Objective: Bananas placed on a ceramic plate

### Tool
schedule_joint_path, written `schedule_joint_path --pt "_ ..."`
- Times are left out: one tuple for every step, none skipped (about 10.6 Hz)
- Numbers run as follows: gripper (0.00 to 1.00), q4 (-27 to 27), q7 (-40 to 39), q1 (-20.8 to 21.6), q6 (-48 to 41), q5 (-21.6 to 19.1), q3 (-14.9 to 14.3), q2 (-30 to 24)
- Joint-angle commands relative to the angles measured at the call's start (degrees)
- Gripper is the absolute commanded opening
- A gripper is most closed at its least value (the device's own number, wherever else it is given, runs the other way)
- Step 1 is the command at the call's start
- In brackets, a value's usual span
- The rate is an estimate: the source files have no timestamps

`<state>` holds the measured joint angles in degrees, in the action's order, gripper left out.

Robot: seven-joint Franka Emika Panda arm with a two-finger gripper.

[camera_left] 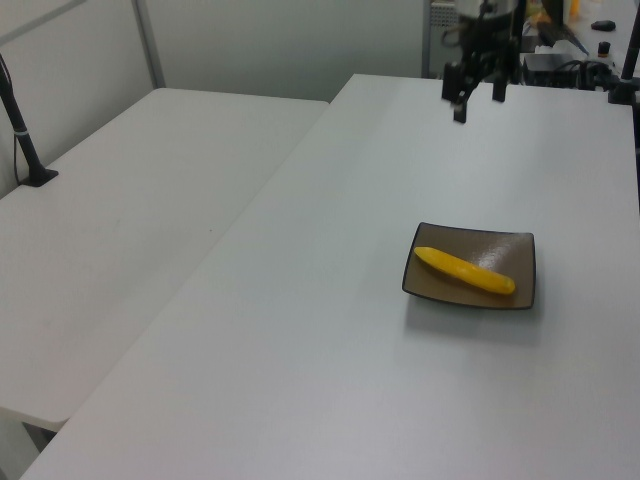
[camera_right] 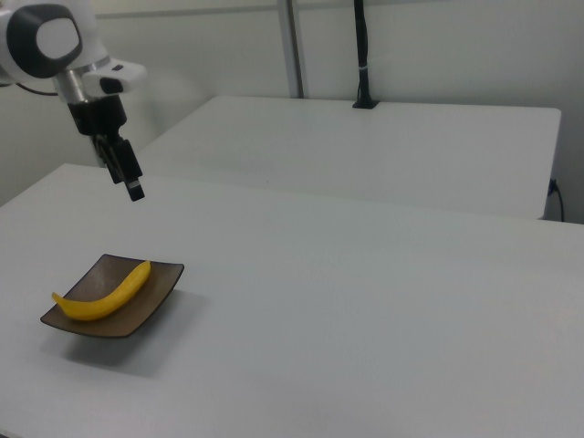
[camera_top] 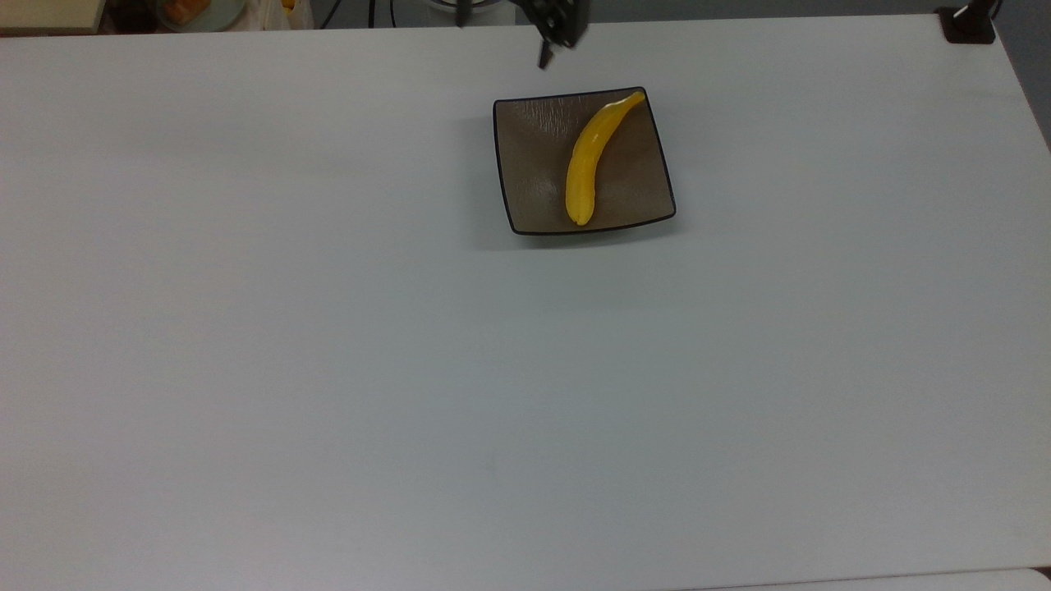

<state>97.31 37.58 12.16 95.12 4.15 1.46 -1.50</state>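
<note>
arm: raised | claw (camera_left: 476,97): pointing down, fingers apart, holding nothing

Top view: camera high overhead, looking nearly straight down on the white table (camera_top: 328,369); the table's far edge runs along the frame's top, with clutter beyond it. Wide framing; the plate (camera_top: 534,180) sits small in the upper middle.

Left view: raised, off one corner of the table (camera_left: 300,350), looking obliquely along its length toward shelving and equipment at the far end. A second table (camera_left: 130,200) lies on the left view's left. Plate (camera_left: 520,255) at mid-distance, right of centre.

Right view: lower, closer to table height, facing a plain wall, with another table (camera_right: 365,146) behind. Plate (camera_right: 155,297) at lower left.

All three views share the plate, the banana (camera_top: 587,160) and the surrounding tabletop.
</note>
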Motion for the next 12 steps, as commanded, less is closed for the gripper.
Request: schedule_joint_path --pt "1.00 1.04 -14.85 -3.02 -1.69 -1.95 -2.50 -2.72" --pt "1.00 1.04 -20.56 -3.19 -1.34 -2.04 -3.56 -2.72" --pt "1.00 1.04 -26.02 -4.15 -0.81 -3.09 -3.83 -2.54" --pt "1.00 1.12 -30.94 -4.86 -0.72 -4.32 -3.84 -2.46" --pt "1.00 1.12 -36.65 -5.30 -0.11 -5.11 -3.84 -2.19" --pt "1.00 1.30 -41.75 -5.48 1.63 -5.64 -3.84 -2.10" --pt "1.00 1.21 -43.54 -5.48 3.04 -5.99 -3.84 -1.84" --pt "1.00 1.04 -43.30 -5.57 4.80 -6.52 -3.84 -1.32" --pt "1.00 1.04 -43.12 -5.74 5.16 -6.61 -3.84 -1.23" --pt "1.00 1.04 -42.86 -6.00 5.17 -6.79 -3.66 -1.31" --pt "1.00 1.04 -42.94 -6.01 5.60 -8.70 -3.66 -1.23" --pt "1.00 1.04 -42.86 -6.09 6.82 -9.51 -3.66 -1.22"
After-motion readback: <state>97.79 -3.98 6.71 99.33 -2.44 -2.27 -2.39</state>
